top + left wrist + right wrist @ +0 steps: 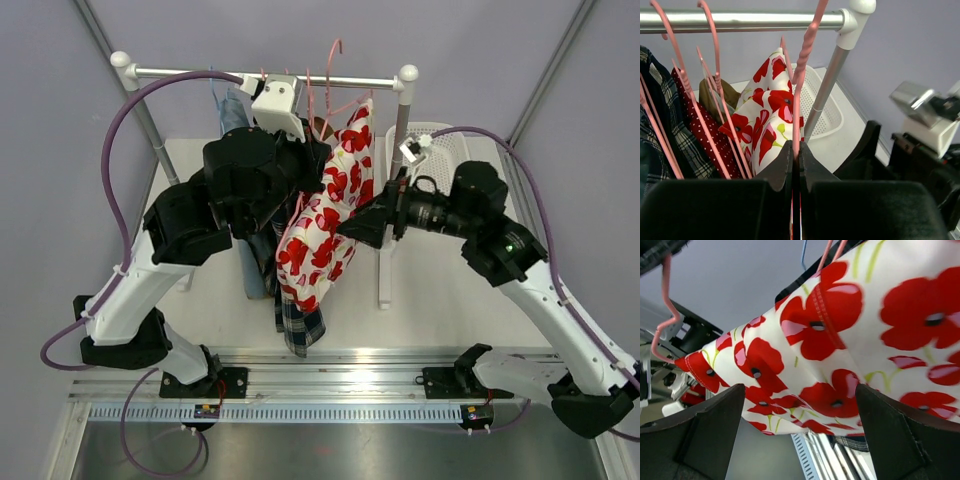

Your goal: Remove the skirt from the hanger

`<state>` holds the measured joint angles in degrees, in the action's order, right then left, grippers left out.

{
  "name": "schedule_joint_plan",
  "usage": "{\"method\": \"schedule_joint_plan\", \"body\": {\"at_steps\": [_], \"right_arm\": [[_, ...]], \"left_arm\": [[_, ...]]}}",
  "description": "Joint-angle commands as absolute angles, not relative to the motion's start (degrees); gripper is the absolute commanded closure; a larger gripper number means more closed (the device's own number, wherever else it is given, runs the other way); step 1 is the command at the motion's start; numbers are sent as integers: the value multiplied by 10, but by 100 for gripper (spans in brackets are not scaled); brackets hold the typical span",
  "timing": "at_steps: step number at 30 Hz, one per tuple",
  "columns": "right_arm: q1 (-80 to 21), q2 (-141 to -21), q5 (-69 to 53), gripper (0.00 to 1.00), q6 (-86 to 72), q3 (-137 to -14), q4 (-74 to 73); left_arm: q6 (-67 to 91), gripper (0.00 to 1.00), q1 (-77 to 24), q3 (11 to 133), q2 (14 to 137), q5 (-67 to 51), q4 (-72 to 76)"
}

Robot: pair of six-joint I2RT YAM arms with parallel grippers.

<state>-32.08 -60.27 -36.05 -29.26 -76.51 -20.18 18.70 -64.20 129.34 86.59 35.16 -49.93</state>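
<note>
One skirt: thin white cloth, red poppy print, green stems, stitched seam. Hangs at centre of top view from pink hanger with twisted wire neck. Left claw clamped tight on shoulder wire below that neck. Right claw spread wide, skirt cloth between fingers, contact unclear. Shiny metal rail, white joints. At least three pink hooks. White perforated basket upper right on table.
</note>
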Motion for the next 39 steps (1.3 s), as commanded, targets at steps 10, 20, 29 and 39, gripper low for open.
{"method": "schedule_joint_plan", "body": {"at_steps": [10,20,29,39], "right_arm": [[-435,-575,-174,100,-258,-720,-184],[-435,-358,25,100,-237,-766,-409],[-435,-344,255,100,-238,-896,-544],[-435,-595,392,100,-77,-1062,-390]], "left_arm": [[200,100,-645,1245,803,376,-432],[153,100,-644,1222,761,479,-454],[160,100,-644,1145,702,493,-453],[169,100,-671,1117,679,427,-480]]}}
